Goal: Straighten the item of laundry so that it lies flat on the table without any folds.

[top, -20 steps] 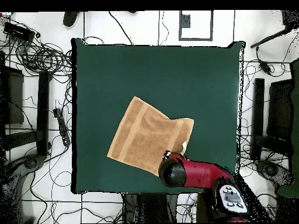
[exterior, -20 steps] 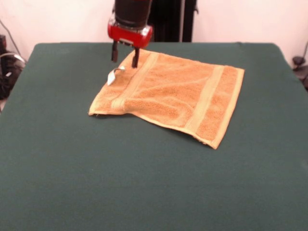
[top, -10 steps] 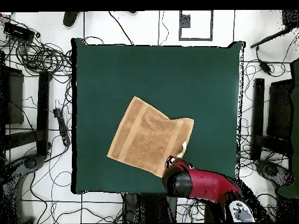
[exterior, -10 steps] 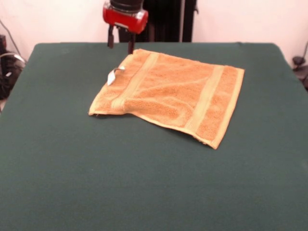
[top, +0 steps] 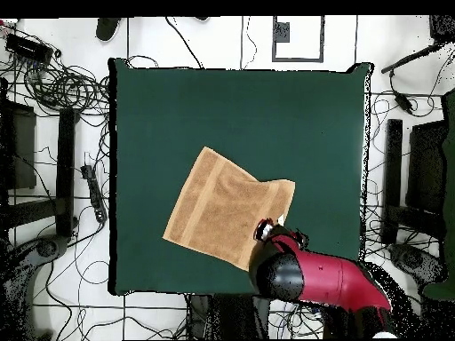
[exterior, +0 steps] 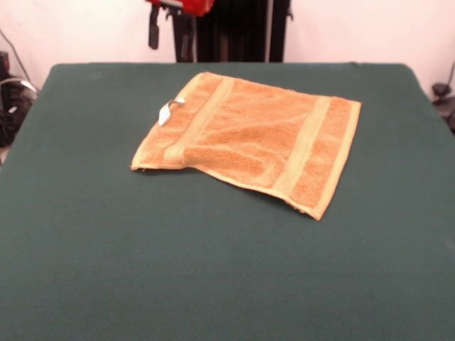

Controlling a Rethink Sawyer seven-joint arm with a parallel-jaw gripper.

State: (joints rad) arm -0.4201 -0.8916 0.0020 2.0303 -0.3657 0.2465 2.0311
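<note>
With its jaws apart and empty above the far edge of the dark green felt bench, the red gripper seems between grasps, so next the small orange-tan terry towel needs its bent near edge smoothed out.

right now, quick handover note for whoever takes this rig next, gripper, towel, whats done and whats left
Gripper: open, empty, raised above the table's far edge, clear of the towel.
Towel: spread on the green table, nearer the robot's side, set at an angle, white tag showing at one edge.
Done: mostly opened out.
Left: the near edge looks bunched by the left corner, with a ridge beside it; pull it out flat.
</note>
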